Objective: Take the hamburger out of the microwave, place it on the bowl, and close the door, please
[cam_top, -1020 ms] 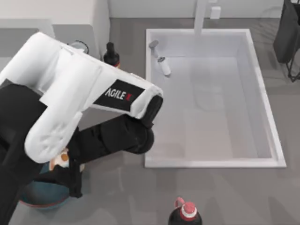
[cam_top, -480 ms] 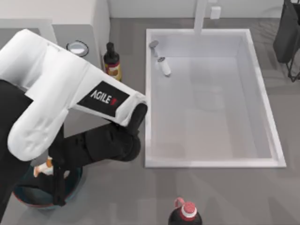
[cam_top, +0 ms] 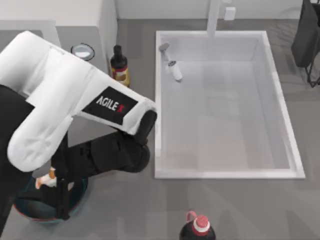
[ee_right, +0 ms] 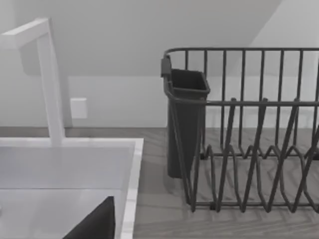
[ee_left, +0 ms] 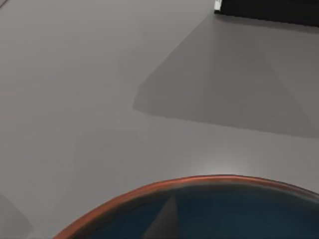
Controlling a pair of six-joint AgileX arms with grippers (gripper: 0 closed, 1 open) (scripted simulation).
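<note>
Hamburger (cam_top: pixel 46 178): small pale bun with orange patches, at the near left of the table, over the far-left part of the bowl. Whether it already rests in the bowl or hangs just above it cannot be told.

Bowl (cam_top: pixel 30 212): dark teal with a reddish rim, near left corner, partly covered by the arm. The left wrist view shows its rim (ee_left: pixel 164 186) close below the camera, with bare grey table beyond.

Left gripper (cam_top: pixel 55 181): dark, at the hamburger and above the bowl. Whether the fingers pinch the bun or have parted cannot be told.

Microwave (cam_top: pixel 75 20): white box at the far left, one silver-rimmed knob (cam_top: pixel 82 51) visible. The door is hidden behind the arm.

Step in hand, by judgement: placing the hamburger on the bowl. Next move calls for a clean release and a lift clear of the rim, then a reach far-left to push the door shut.

Other items: sauce bottle (cam_top: pixel 119 64) beside the microwave; sink (cam_top: pixel 225 172) at centre right; red-capped bottle (cam_top: pixel 199 228) at the near edge; dish rack (ee_right: pixel 249 129) by the parked right arm.
</note>
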